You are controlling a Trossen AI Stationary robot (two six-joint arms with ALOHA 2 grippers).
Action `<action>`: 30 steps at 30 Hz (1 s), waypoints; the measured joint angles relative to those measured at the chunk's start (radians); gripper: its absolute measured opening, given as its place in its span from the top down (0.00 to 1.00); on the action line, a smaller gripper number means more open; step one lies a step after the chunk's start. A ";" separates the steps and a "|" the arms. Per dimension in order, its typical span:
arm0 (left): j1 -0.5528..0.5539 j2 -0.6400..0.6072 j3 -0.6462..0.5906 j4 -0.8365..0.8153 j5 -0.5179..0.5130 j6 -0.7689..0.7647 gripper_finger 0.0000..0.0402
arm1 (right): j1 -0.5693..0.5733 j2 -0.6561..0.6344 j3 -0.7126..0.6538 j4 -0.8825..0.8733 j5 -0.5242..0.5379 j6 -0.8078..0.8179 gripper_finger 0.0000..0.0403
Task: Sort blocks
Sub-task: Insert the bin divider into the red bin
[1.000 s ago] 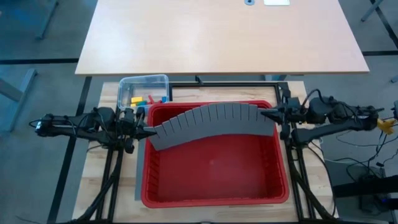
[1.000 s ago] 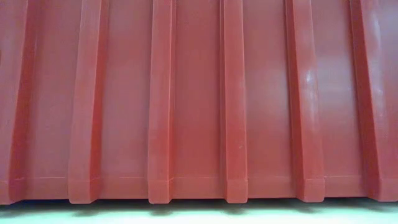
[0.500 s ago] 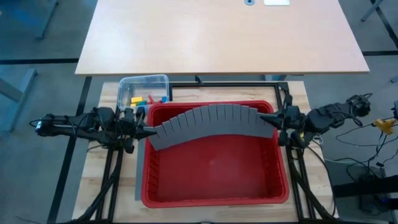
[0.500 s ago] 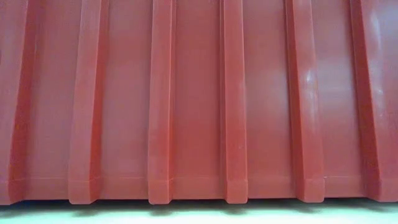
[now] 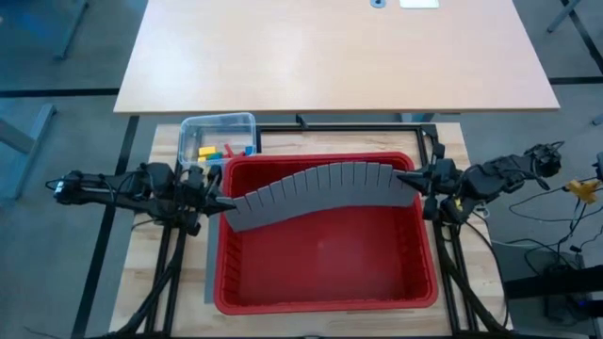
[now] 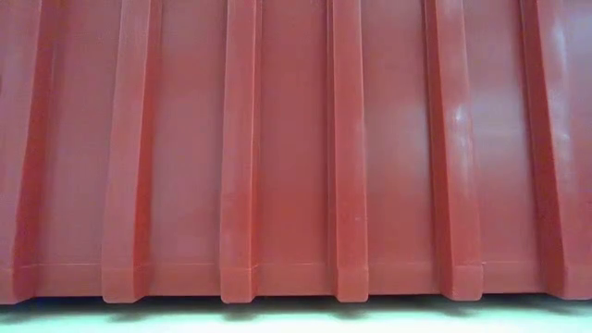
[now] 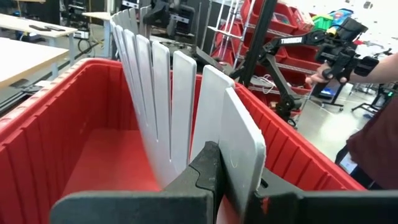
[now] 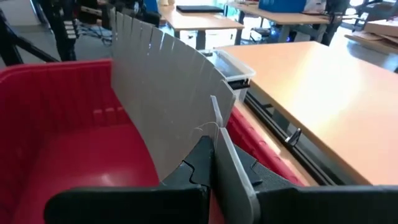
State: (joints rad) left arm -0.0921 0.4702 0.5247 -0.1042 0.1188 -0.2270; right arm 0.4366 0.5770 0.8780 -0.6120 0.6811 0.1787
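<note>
High view shows the left gripper (image 5: 219,201) and the right gripper (image 5: 407,176) each clamped tight on one end of a long grey slotted divider panel (image 5: 316,189), which bows in an arc across the red bin (image 5: 325,282). Beyond the bin's far left corner, the blocks (image 5: 222,151) lie inside a small clear tub (image 5: 218,121).
</note>
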 joint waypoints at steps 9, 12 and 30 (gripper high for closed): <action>-0.001 0.000 0.000 0.004 0.000 0.001 1.00 | 0.000 0.005 0.000 0.061 -0.021 -0.009 1.00; -0.001 0.000 0.000 0.003 0.002 0.001 1.00 | 0.000 0.008 0.000 0.073 -0.047 -0.010 1.00; -0.003 0.000 -0.001 -0.005 0.005 0.001 1.00 | 0.000 0.013 0.000 0.015 -0.052 0.011 1.00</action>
State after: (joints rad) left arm -0.0952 0.4698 0.5240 -0.1089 0.1242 -0.2260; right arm 0.4362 0.5900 0.8780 -0.5968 0.6292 0.1902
